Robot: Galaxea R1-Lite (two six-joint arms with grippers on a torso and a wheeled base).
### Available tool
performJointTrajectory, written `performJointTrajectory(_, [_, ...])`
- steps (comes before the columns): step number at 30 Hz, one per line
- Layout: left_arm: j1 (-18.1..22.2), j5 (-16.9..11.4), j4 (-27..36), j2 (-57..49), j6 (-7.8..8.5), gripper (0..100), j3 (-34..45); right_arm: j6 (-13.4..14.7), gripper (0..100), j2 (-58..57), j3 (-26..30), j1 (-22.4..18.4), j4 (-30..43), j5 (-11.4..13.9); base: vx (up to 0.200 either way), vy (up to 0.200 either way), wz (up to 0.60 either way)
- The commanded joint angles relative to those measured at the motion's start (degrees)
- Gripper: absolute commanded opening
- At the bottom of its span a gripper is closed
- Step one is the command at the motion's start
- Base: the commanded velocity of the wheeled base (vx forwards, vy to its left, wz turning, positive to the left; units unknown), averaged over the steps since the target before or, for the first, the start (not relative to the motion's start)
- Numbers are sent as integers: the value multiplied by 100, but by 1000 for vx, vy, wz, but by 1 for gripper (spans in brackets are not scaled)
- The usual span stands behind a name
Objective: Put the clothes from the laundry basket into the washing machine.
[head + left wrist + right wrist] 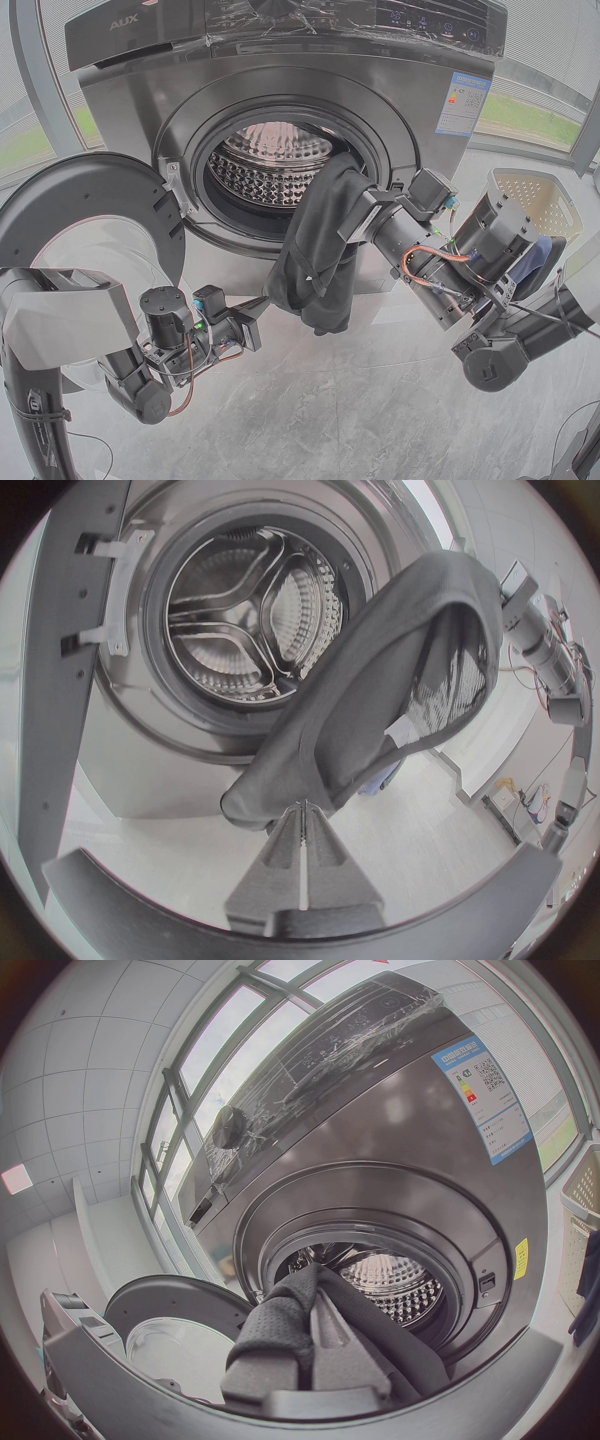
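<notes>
Garment (pixel 315 250), soft and limp, hangs clamped in right gripper (pixel 310 1329); hem just ahead of closed left gripper (pixel 304 814) suits a second hold.

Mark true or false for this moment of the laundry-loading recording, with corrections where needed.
1. The washing machine door is swung open. True.
2. The black garment lies wholly inside the drum. False: it hangs from the right gripper at the opening, with most of it dangling outside the front of the machine.
3. The drum already holds a pile of clothes. False: what shows of it is bare metal.
4. The laundry basket has blue clothing in it. True.
5. The left gripper has its fingers spread wide. False: they are shut, with the tips at the garment's lower edge.
</notes>
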Motion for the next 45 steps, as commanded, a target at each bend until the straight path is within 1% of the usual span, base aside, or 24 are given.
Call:
performJointTrajectory(1, [20, -103, -32, 392, 17, 0, 46, -11, 0, -23, -35, 133, 33, 7, 0, 0, 0])
performJointTrajectory(3, [90, -138, -41, 603, 25, 0, -33, -11, 0, -32, -70, 177, 51, 16, 0, 0, 0])
performJointTrajectory(4, [108, -173, -41, 700, 25, 100, -86, -11, 0, -32, -105, 185, 60, 16, 0, 0, 0])
performJointTrajectory(9, [116, -173, -58, 963, 34, 100, -323, -11, 0, -32, -220, 185, 95, 25, 0, 0, 0])
performJointTrajectory(15, [125, -120, -41, 1034, 52, 100, -613, -11, 0, -32, -299, 194, 209, 25, 0, 0, 0])
performJointTrajectory(16, [143, -112, -32, 1034, 122, 100, -719, -11, 0, -40, -308, 203, 218, 25, 0, 0, 0])
performJointTrajectory(18, [187, -103, -23, 1042, 175, 100, -860, -11, 0, -40, -308, 238, 200, 25, 0, 0, 0])
performJointTrajectory(22, [204, -15, -23, 1069, 175, 100, -991, -11, 0, -32, -299, 247, 191, 25, 0, 0, 0])
performJointTrajectory(24, [222, 91, -32, 1069, 175, 100, -1167, -11, 0, -32, -299, 247, 191, 25, 0, 0, 0])
performJointTrajectory(27, [231, 91, -32, 998, 184, 100, -1150, -11, 0, -40, -272, 203, 200, 25, 0, 0, 0])
performJointTrajectory(29, [231, 126, -32, 928, 245, 100, -1106, -11, 0, -58, -246, 177, 209, 25, 0, 0, 0])
performJointTrajectory(32, [222, 240, -32, 902, 439, 100, -1088, -20, 0, -111, -202, 133, 218, 25, 0, 0, 0])
performJointTrajectory(38, [169, 249, -23, 972, 509, 100, -1132, -20, 0, -199, -202, 142, 315, 25, 0, 0, 0])
performJointTrajectory(45, [204, 258, -23, 1271, 975, 100, -1457, -20, 0, -243, -228, 168, 394, 51, 0, 0, 0])
